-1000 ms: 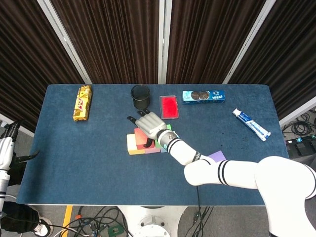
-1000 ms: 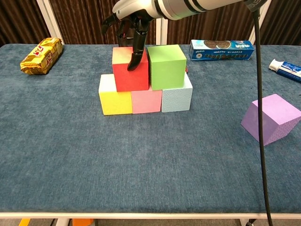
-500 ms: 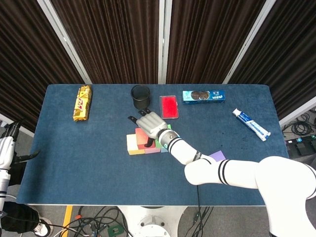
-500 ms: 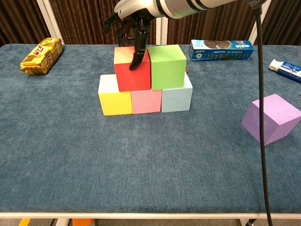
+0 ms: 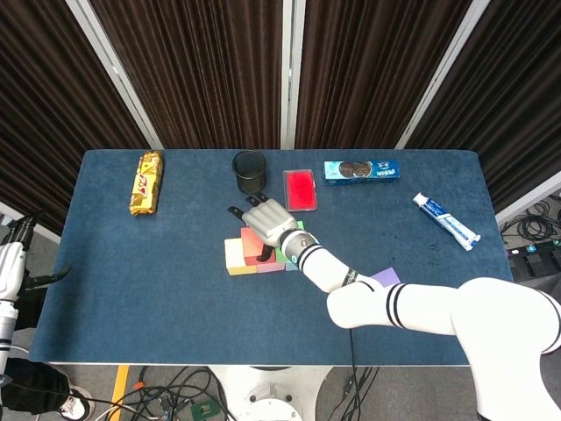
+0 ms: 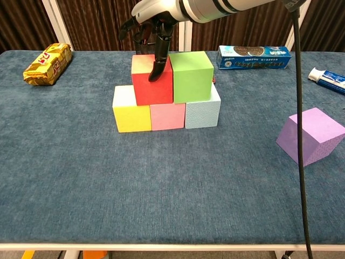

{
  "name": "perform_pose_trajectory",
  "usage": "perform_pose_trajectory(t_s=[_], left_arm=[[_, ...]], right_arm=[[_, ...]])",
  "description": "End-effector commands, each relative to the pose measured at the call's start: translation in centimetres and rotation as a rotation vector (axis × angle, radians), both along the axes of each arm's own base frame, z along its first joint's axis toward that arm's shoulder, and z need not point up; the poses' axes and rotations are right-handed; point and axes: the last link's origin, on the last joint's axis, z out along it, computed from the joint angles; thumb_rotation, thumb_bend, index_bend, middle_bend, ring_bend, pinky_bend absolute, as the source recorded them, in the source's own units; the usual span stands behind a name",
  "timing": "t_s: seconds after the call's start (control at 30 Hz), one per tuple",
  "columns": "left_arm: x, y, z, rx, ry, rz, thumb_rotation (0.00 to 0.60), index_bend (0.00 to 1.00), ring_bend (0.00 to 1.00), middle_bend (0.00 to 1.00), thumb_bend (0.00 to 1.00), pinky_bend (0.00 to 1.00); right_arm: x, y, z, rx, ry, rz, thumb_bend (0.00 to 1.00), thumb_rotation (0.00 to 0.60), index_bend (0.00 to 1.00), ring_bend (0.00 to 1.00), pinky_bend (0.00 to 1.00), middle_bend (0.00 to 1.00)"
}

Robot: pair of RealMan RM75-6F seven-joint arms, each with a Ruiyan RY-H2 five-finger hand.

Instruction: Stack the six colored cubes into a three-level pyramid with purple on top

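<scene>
Yellow (image 6: 132,113), pink (image 6: 167,116) and light blue (image 6: 202,113) cubes form a bottom row on the blue table (image 6: 161,189). On top of them stand a red cube (image 6: 151,89) and a green cube (image 6: 191,75), side by side. My right hand (image 6: 153,19) reaches down over the red cube (image 5: 252,241), gripping it with the thumb on its front face and the fingers behind it. The purple cube (image 6: 312,135) lies tilted on the table to the right, apart from the stack. My left hand (image 5: 13,272) hangs off the table's left edge, its fingers unclear.
At the back are a yellow snack bar (image 5: 146,181), a black cup (image 5: 249,169), a red box (image 5: 300,189) and a blue cookie box (image 5: 361,170). A toothpaste tube (image 5: 447,221) lies at the right. A black cable (image 6: 298,108) hangs in front of the purple cube.
The red cube has shifted slightly right under my right hand, closing up against the green cube. The purple cube and left arm have not moved.
</scene>
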Motion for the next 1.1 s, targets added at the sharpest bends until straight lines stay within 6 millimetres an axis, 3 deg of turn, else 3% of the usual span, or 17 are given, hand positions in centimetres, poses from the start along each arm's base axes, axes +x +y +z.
perform_pose_trajectory(t_s=[0.03,0.2,0.4,0.6,0.93,1.1], left_arm=[[0.0,-0.1,0.0,0.000,0.000,0.001,0.600,0.06,0.01,0.08,0.16,0.15],[-0.1,-0.1,0.0,0.000,-0.001,0.002,0.600,0.06,0.01,0.08,0.16,0.15],[-0.1,-0.2,0.0,0.002,-0.002,0.002,0.600,0.06,0.01,0.08,0.16,0.15],[-0.2,-0.2,0.0,0.002,-0.003,0.003,0.600,0.06,0.01,0.08,0.16,0.15],[-0.1,-0.2,0.1,0.003,-0.003,0.003,0.600,0.06,0.01,0.08,0.16,0.15],[-0.1,-0.4,0.3,0.007,0.000,0.005,0.600,0.06,0.01,0.08,0.16,0.15]], right_arm=[[0.0,0.0,-0.1,0.001,0.002,0.000,0.21,0.600,0.00,0.02,0.00,0.51],[-0.2,0.0,-0.2,0.009,0.005,-0.005,0.17,0.600,0.00,0.02,0.00,0.45],[-0.2,0.1,-0.1,0.029,0.006,-0.013,0.07,0.600,0.00,0.00,0.00,0.22],[-0.3,0.1,-0.2,0.043,0.021,-0.015,0.03,0.600,0.00,0.00,0.00,0.08],[-0.2,0.3,0.2,0.053,0.011,-0.020,0.00,0.600,0.00,0.00,0.00,0.00],[0.3,0.4,2.3,0.041,-0.045,-0.023,0.00,0.600,0.00,0.00,0.00,0.00]])
